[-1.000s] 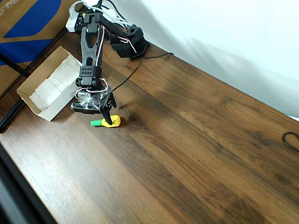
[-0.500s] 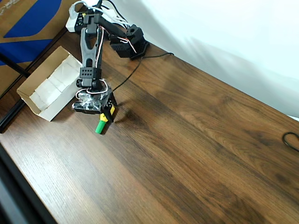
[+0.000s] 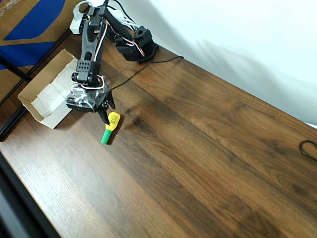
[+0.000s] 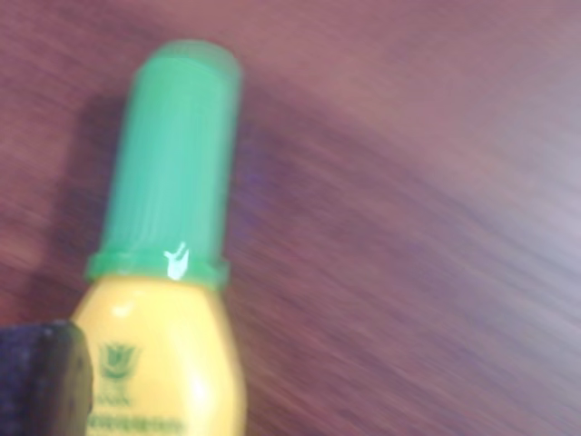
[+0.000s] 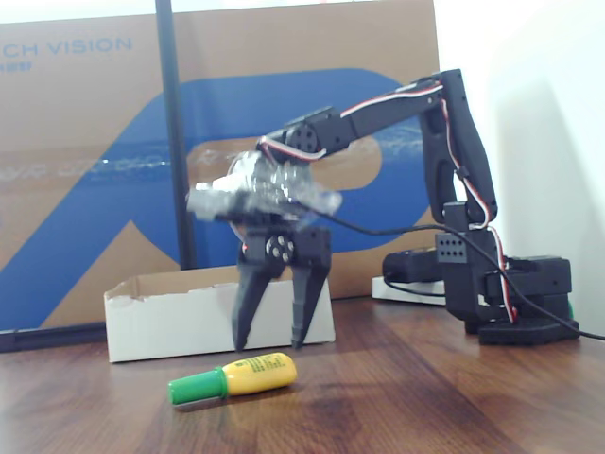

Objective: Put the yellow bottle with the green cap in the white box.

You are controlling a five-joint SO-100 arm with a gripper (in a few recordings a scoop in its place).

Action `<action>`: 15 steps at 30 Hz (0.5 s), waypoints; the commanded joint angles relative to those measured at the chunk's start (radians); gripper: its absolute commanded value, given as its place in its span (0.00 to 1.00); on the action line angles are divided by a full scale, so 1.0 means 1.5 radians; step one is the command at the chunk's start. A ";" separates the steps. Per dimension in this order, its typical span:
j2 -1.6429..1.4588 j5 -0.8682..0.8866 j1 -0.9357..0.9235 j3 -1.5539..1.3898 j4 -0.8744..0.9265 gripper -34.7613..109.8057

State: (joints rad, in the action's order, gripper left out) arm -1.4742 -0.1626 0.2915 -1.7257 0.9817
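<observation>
We see the yellow bottle with the green cap point(image 5: 233, 376) lying on its side on the wooden table point(image 3: 208, 148), cap toward the left in the fixed view, just in front of the white box point(image 5: 189, 310). The gripper point(image 5: 270, 342) hangs above the bottle with its two fingers spread apart and nothing between them. In the blurred wrist view, a dark finger tip point(image 4: 41, 381) seems to sit beside the bottle's yellow body.

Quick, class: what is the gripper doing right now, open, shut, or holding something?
Gripper: open, holding nothing; its fingers hang just above the yellow bottle, which lies on the table.
</observation>
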 commanded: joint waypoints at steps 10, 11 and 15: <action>-0.055 -0.042 -0.001 -0.034 -0.011 0.41; -0.057 -0.044 -0.002 -0.037 -0.011 0.41; -0.058 -0.046 -0.007 -0.053 -0.020 0.41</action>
State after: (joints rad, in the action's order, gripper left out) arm -1.4818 -0.2255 0.2823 -1.7963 0.9572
